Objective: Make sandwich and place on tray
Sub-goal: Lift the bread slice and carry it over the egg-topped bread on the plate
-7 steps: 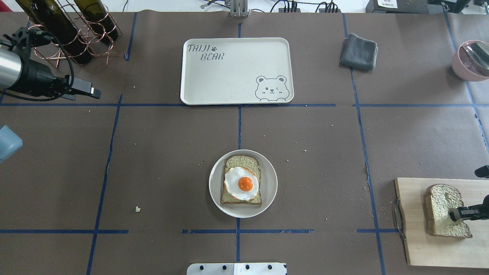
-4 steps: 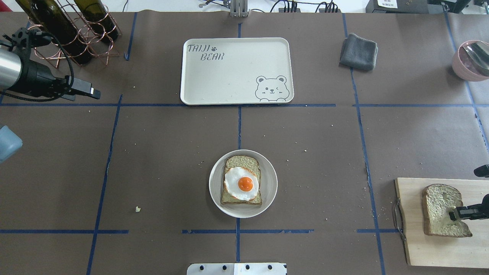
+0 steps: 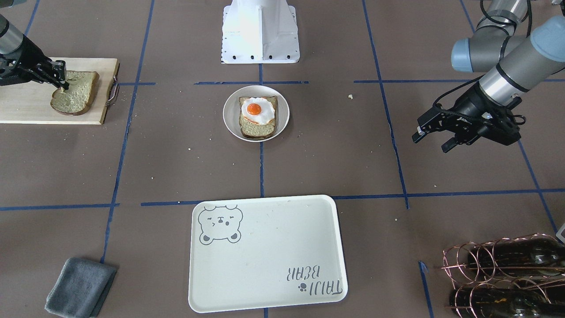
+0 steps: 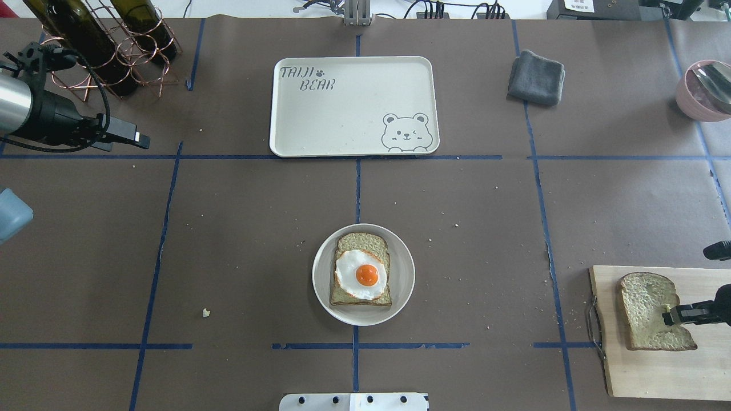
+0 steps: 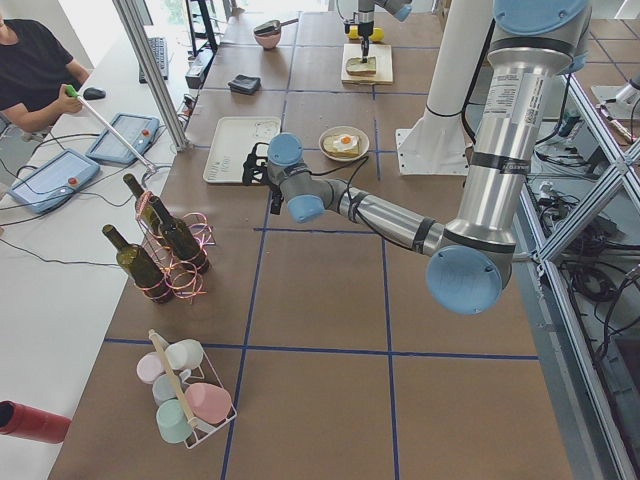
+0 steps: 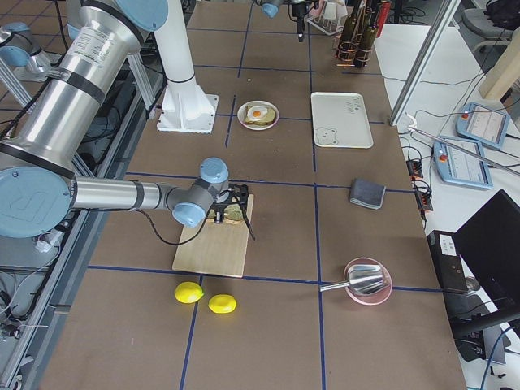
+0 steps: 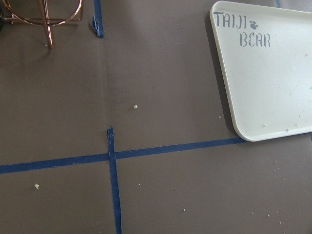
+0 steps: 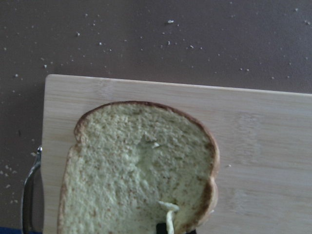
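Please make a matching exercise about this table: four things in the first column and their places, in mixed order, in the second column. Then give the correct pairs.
Things
1. white fried egg with orange yolk
2. loose bread slice with dark brown crust
3. folded grey cloth
4. cream-white rectangular tray with bear drawing

Places
A. on the pale wooden cutting board
B. on the other bread slice in the small round white plate
C. right of the tray in the overhead view
D. far side of the table, on its middle line

Pairs: 1-B, 2-A, 3-C, 4-D
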Controlling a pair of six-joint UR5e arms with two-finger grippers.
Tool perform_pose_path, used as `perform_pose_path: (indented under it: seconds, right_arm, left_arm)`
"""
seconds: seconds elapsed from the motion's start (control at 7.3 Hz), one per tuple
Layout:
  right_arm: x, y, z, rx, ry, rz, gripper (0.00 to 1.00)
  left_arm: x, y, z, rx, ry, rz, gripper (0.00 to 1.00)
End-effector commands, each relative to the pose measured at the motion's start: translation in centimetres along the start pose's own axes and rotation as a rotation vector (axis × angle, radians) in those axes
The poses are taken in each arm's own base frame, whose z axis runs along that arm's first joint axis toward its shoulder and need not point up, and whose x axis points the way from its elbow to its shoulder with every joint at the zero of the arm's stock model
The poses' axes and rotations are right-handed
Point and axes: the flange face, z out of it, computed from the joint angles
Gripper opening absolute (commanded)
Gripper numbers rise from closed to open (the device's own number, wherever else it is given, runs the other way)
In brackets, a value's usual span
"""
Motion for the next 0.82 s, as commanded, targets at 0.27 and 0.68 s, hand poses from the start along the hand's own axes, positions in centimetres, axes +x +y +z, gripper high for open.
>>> perform_pose_path:
  seconds: [0.27, 0.68]
  right_arm:
    - [-8.3, -3.0, -4.0, 0.088, -0.17, -0.012, 0.0]
    - [-20.6, -8.9, -5.0, 0.149, -0.368, 0.005, 0.0]
  left_arm:
    - [0.0, 0.0, -0.1, 0.001, 0.0, 0.0, 1.0]
    - [0.0, 0.0, -0.1, 0.001, 0.0, -0.001, 1.0]
